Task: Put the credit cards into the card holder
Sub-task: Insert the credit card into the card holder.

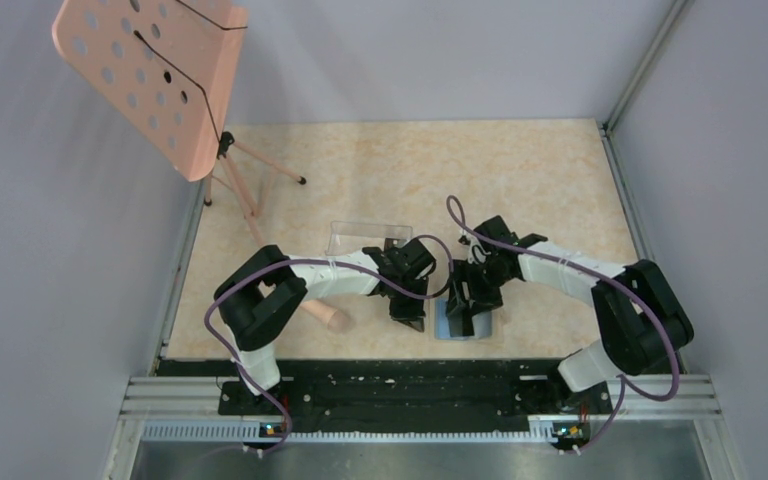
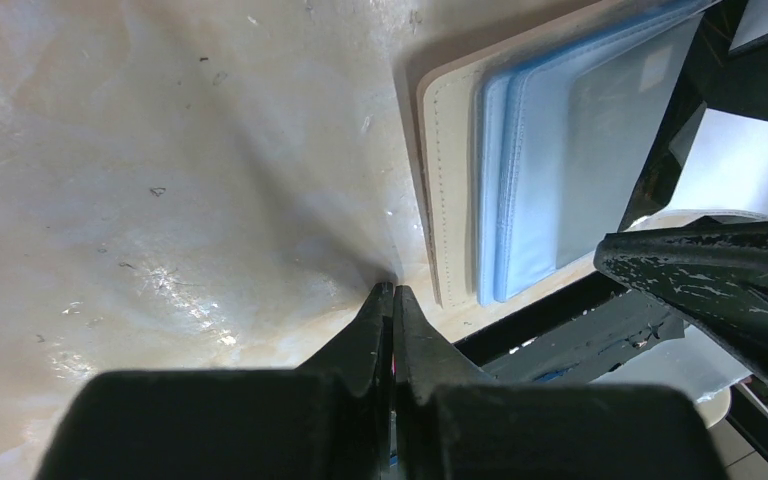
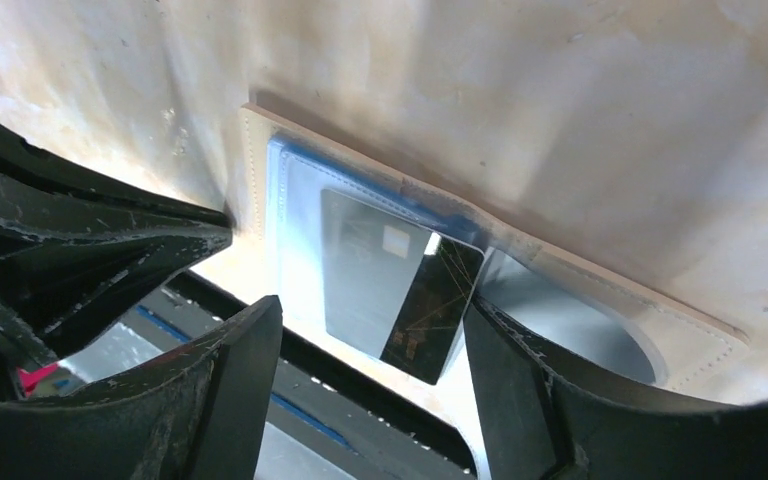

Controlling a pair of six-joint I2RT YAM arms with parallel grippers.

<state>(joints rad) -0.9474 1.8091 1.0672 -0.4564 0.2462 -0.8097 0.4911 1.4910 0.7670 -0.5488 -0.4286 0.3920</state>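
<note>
Right fingers (image 3: 230, 400) stand parted, empty, astride the seemingly stiff, slick credit card (image 3: 400, 285) half inside the card holder (image 3: 290, 190), best nudged by its exposed edge; left fingers (image 2: 380, 340) closed, empty.

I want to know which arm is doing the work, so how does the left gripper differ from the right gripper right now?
The left gripper is shut, fingertips together; the right gripper is open. The left gripper's tips are down at the table beside the card holder; the right gripper straddles a dark credit card partly tucked into that holder, one finger against the card's exposed edge. Both are black and close to the card holder.
</note>
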